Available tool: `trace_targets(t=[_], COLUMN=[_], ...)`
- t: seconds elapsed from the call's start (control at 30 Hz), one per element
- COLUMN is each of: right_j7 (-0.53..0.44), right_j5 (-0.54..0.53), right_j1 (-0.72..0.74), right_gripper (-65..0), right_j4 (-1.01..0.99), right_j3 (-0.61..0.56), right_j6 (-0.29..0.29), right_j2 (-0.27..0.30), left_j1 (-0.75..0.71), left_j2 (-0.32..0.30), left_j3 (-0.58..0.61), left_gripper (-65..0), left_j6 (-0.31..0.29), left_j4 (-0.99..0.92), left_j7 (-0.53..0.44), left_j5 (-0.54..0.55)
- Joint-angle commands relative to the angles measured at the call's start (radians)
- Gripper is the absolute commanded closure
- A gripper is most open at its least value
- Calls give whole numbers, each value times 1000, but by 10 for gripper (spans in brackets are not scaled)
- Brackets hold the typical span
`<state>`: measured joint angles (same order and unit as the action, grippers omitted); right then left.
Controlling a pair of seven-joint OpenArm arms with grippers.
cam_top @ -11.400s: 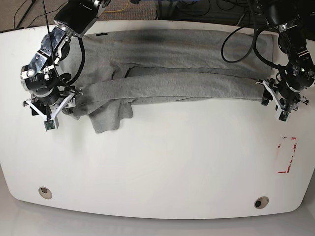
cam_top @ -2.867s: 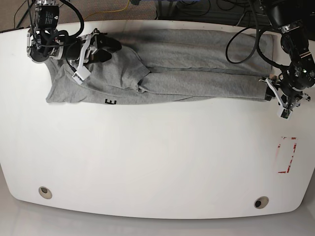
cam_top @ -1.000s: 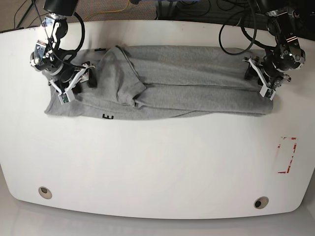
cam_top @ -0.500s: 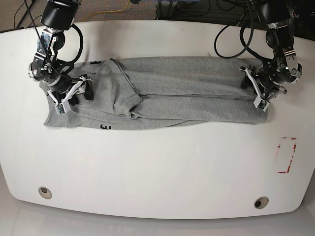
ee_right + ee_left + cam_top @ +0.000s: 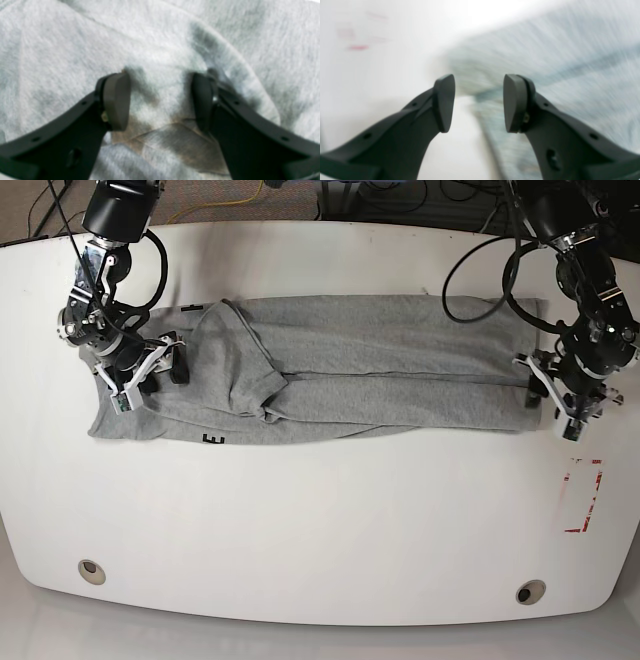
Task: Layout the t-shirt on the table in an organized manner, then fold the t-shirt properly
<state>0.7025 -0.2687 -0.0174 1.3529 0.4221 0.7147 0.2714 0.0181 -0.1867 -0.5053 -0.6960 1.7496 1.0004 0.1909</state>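
The grey t-shirt (image 5: 380,360) lies as a long folded band across the far half of the white table (image 5: 320,520), with one black letter showing at its front left edge. My right gripper (image 5: 155,375) rests on the shirt's left end. The right wrist view has that gripper (image 5: 160,100) open, fingers (image 5: 117,100) apart and pressed onto grey cloth (image 5: 160,37). My left gripper (image 5: 555,402) hovers just off the shirt's right end. In the blurred left wrist view this gripper (image 5: 478,102) is open and empty, the shirt's edge (image 5: 545,62) lying ahead and to its right.
A red-lined rectangular mark (image 5: 582,495) sits at the right side of the table. Two round grommet holes (image 5: 91,570) (image 5: 530,591) lie near the front edge. Black cables (image 5: 480,270) hang from the arms over the back of the table.
The left gripper has moved off the shirt's right end, out toward the table's right front. The right gripper has stayed on the shirt's left end. The shirt has slid slightly forward.
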Motion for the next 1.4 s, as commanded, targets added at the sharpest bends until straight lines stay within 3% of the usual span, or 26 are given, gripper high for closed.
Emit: trace_targets(t=[0.0,0.17,0.6,0.87,1.17,1.3,1.37], right_j7=[52,52,53,53,53,53,53], right_j5=[41,41,39,39,39,39,39], right_j1=[-3,-5,-5,-5,-5,-5,-5], right_gripper=[-371,-371,-371,-371,-371,-371,-371], right_j4=[-2,-2,-3,-3,-3,-3,-3], right_j3=[2,2,1,1,2,2,2], right_j6=[-17,-17,-17,-17,-17,-17,-17], right_j2=[9,7,6,4,4,4,4], left_j1=[53,130,280,325,362,360,360], left_j2=[6,8,6,6,2,2,2], left_j3=[-28,-79,-109,-105,-103,-103,-103], left_gripper=[-318,-381,-381,-381,-379,-362,-308], left_j6=[-2,-2,-2,-2,-2,-2,-2], left_j4=[-20,-126,-412,-569,-696,-696,-695], left_j7=[-13,19,25,-67,-81,-81,-81], left_j5=[15,15,15,11,11,11,11])
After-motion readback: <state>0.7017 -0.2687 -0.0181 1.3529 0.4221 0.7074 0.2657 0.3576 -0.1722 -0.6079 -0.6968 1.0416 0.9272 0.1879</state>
